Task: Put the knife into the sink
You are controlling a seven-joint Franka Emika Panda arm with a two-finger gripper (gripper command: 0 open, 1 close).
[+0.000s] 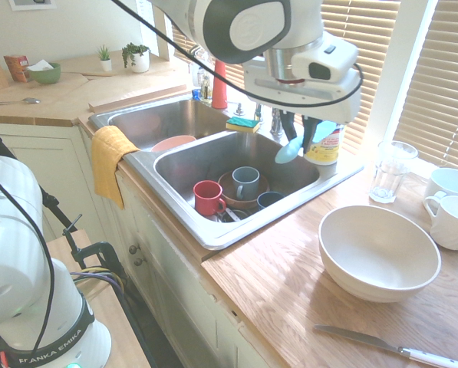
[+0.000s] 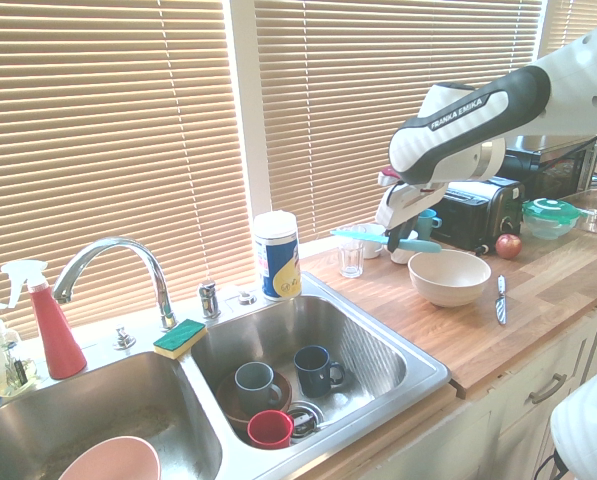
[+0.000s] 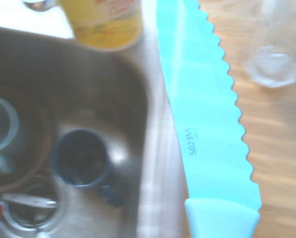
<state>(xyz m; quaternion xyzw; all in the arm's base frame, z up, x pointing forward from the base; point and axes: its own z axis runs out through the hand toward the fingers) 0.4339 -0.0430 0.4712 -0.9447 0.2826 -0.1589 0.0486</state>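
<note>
- one gripper (image 2: 402,238) pinching one light-blue knife (image 2: 383,239), held in the air
- one sink (image 1: 213,234), two basins; three mugs (image 2: 316,368) inside
- one white bowl (image 1: 378,253); one metal knife (image 1: 390,347) on the counter

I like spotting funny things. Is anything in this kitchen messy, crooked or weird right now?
A little. The light-blue plastic knife hangs in the air, held by the gripper above the steel sink's rim. A metal knife with a white handle lies loose on the wooden counter. A yellow cloth droops over the sink's edge. Nothing looks spilled or broken.
</note>
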